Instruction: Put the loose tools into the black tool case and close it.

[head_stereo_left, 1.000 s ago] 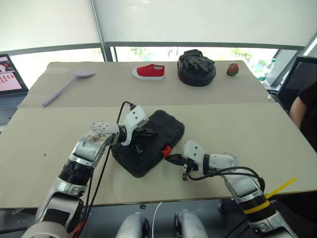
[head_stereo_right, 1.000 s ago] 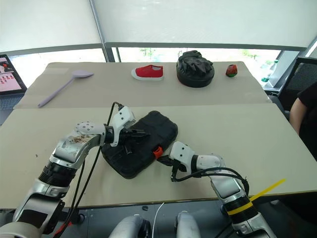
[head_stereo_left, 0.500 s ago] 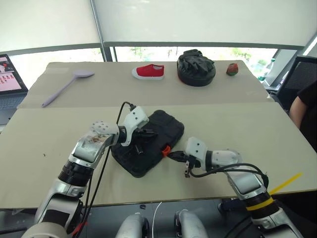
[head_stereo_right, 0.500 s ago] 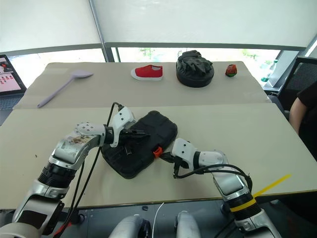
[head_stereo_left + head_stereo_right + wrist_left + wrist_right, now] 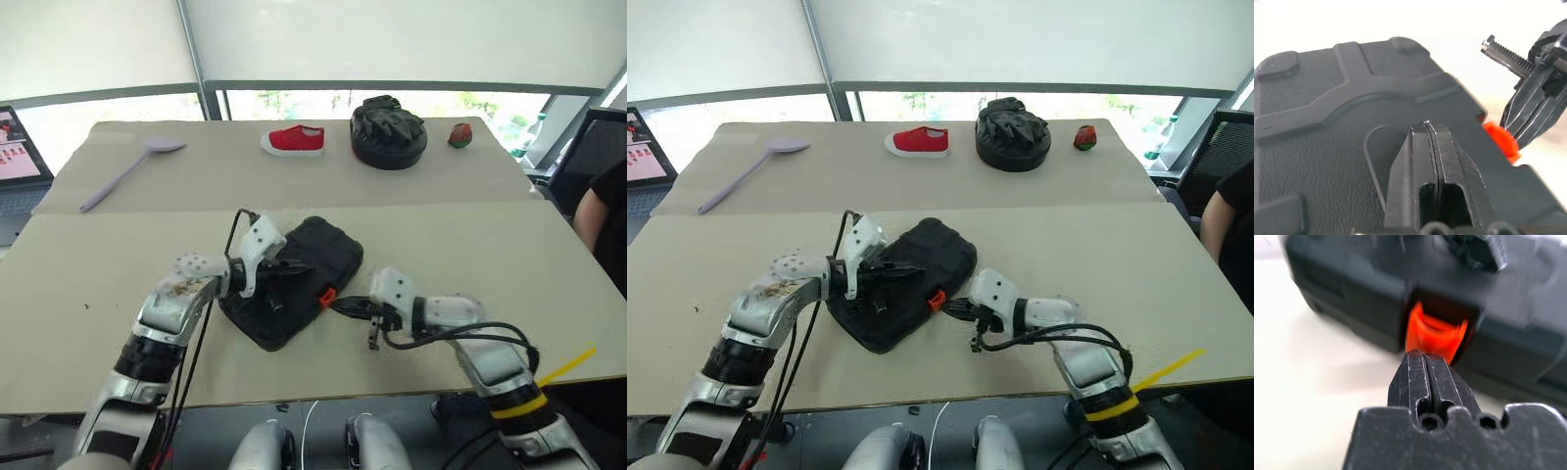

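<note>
Right wrist view: right gripper [image 5: 1425, 363], fingers pressed together and empty, has backed slightly off the case's [image 5: 294, 284] orange latch [image 5: 328, 297]. Left gripper [image 5: 1426, 134], likewise pinched, rests on the lid (closed, probably latched).

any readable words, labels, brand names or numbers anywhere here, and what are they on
None can be read.
Laptop screen at the table's left edge: coloured content, too small to read.
Black tool case: lid closed, raised moulding but no lettering visible.
Orange latch: plain, no mark.
Red shoe, round black bag, lilac spoon: no text visible.
</note>
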Available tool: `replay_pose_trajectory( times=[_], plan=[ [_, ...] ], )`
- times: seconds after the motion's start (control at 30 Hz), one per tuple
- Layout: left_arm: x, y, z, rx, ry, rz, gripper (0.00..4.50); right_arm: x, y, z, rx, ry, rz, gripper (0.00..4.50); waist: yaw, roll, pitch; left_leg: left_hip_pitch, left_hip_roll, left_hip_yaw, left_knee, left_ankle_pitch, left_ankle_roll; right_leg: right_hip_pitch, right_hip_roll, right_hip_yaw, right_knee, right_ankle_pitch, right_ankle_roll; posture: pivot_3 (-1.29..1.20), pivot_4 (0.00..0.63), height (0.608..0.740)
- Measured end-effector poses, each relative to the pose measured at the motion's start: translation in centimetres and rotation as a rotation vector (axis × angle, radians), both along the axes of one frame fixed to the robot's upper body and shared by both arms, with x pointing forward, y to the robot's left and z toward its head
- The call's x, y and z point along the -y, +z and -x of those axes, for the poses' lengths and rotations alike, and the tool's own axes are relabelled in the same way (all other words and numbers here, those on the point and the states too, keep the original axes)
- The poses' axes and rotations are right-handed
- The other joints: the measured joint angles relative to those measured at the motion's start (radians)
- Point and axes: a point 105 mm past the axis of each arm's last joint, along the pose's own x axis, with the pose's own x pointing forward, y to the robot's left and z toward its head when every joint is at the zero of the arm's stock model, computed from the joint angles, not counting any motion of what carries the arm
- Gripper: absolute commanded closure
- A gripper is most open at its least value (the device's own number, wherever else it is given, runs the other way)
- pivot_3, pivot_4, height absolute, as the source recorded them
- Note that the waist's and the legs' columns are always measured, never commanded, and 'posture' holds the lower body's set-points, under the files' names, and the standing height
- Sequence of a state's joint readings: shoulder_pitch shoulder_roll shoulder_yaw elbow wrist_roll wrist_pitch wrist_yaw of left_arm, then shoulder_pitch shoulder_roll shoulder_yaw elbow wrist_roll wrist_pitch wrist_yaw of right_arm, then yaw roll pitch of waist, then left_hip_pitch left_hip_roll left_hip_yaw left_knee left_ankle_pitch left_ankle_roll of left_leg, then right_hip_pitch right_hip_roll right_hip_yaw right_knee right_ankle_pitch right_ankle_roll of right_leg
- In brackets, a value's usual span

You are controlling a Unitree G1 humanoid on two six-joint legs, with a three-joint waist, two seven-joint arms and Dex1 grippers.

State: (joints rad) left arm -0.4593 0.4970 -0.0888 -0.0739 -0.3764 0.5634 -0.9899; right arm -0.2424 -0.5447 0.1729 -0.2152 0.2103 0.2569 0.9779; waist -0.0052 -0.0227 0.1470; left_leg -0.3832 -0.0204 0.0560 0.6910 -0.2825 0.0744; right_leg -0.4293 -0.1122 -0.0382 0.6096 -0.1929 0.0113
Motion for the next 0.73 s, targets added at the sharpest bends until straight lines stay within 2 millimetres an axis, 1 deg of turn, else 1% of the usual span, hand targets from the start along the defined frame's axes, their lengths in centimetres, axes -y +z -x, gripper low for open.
replay_pose_trajectory(
  times=[0.07,0.1,0.13,0.17,0.2,0.23,0.27,0.3,0.33,0.4,0.47,0.5,0.63,0.73],
  plan=[
    [-2.4,0.1,0.5,0.015,0.036,-0.002,2.8,2.2,-0.2,0.5,-0.021,-0.035,0.022,2.76,0.001,0.0,0.0,-0.006,0.0,0.001,0.0,0.0,0.0,-0.007,-0.001,0.0,0.0,0.0,0.0,0.0,0.15,0.74],
    [-4.4,0.5,0.7,0.044,0.084,-0.024,2.43,3.5,-0.5,0.7,-0.019,-0.06,0.036,2.33,-0.001,0.0,0.0,-0.009,-0.001,0.001,0.0,0.0,0.0,-0.01,0.0,0.0,0.0,0.0,-0.001,0.0,0.15,0.74],
    [-6.3,0.6,0.9,0.057,0.133,-0.052,2.11,4.4,-0.5,0.7,-0.009,-0.078,0.037,2.06,-0.002,0.0,0.001,-0.008,0.0,0.001,0.0,-0.001,-0.002,-0.01,0.0,0.0,0.0,0.0,-0.001,0.0,0.15,0.74],
    [-7.5,0.5,1.1,0.065,0.165,-0.066,1.88,4.9,-0.4,0.7,0.003,-0.088,0.032,1.83,-0.004,0.001,0.001,-0.008,0.0,0.002,0.0,-0.002,-0.003,-0.01,0.0,0.0,0.0,0.0,-0.001,0.0,0.15,0.74],
    [-9.1,0.3,1.5,0.094,0.208,-0.094,1.43,5.7,0.0,0.6,0.033,-0.095,0.015,1.4,-0.005,0.002,0.002,-0.008,0.0,0.002,0.0,-0.002,-0.002,-0.01,-0.001,-0.001,0.0,0.0,-0.001,0.0,0.15,0.74],
    [-10.3,0.1,2.0,0.133,0.237,-0.11,1.12,6.4,0.4,0.5,0.064,-0.096,-0.006,1.07,-0.004,0.003,0.003,-0.007,0.0,0.002,0.0,-0.003,-0.002,-0.009,-0.001,-0.001,-0.001,0.0,-0.001,0.0,0.15,0.74],
    [-11.1,0.2,2.4,0.172,0.257,-0.125,0.71,7.0,0.6,0.5,0.091,-0.095,-0.01,0.69,-0.003,0.003,0.003,-0.006,0.0,0.002,0.0,-0.004,-0.001,-0.008,-0.002,-0.001,-0.001,0.0,-0.001,0.0,0.15,0.74],
    [-11.9,0.1,2.8,0.196,0.278,-0.148,0.38,7.5,0.7,0.5,0.118,-0.084,-0.008,0.37,0.0,0.003,0.003,-0.006,0.0,0.002,0.0,-0.004,-0.001,-0.008,-0.002,-0.001,-0.002,0.0,-0.001,0.0,0.15,0.74],
    [-13.3,0.0,3.5,0.216,0.316,-0.18,0.04,8.2,0.7,0.6,0.144,-0.075,0.002,0.03,0.003,0.004,0.004,-0.004,0.0,0.002,0.0,-0.005,-0.002,-0.006,-0.002,-0.001,-0.003,0.0,-0.001,0.0,0.15,0.74],
    [-15.4,-1.5,4.9,0.175,0.375,-0.237,0.01,9.4,0.3,0.4,0.157,-0.083,0.013,0.01,0.005,0.007,0.005,-0.002,0.0,0.003,0.0,-0.008,-0.006,-0.006,-0.002,-0.001,-0.003,0.0,-0.001,0.0,0.15,0.74],
    [-17.6,-4.7,7.1,0.08,0.457,-0.272,0.01,10.9,-0.4,0.1,0.134,-0.131,0.013,0.01,0.005,0.008,0.009,-0.004,0.0,0.004,0.0,-0.008,-0.005,-0.007,-0.003,0.0,-0.002,0.0,-0.001,0.0,0.15,0.74],
    [-18.3,-5.8,7.9,0.055,0.487,-0.28,0.01,11.4,-0.6,0.0,0.131,-0.145,0.011,0.01,0.007,0.006,0.011,-0.005,0.0,0.004,0.0,-0.008,-0.006,-0.008,-0.003,-0.001,-0.001,0.0,-0.001,0.0,0.15,0.74],
    [-19.4,-6.2,9.3,0.145,0.598,-0.299,0.01,12.0,-0.6,-0.2,0.163,-0.15,0.017,0.01,0.018,0.006,0.012,-0.005,0.001,0.003,0.0,-0.008,-0.008,-0.008,-0.003,-0.001,-0.001,0.001,-0.002,0.0,0.15,0.74],
    [-19.6,-6.3,9.7,0.191,0.69,-0.271,0.01,12.5,-1.1,-0.5,0.177,-0.183,0.015,0.01,0.02,0.006,0.012,-0.005,0.001,0.003,0.001,-0.008,-0.008,-0.008,-0.003,-0.002,-0.001,0.001,-0.002,0.0,0.15,0.74]
  ],
)
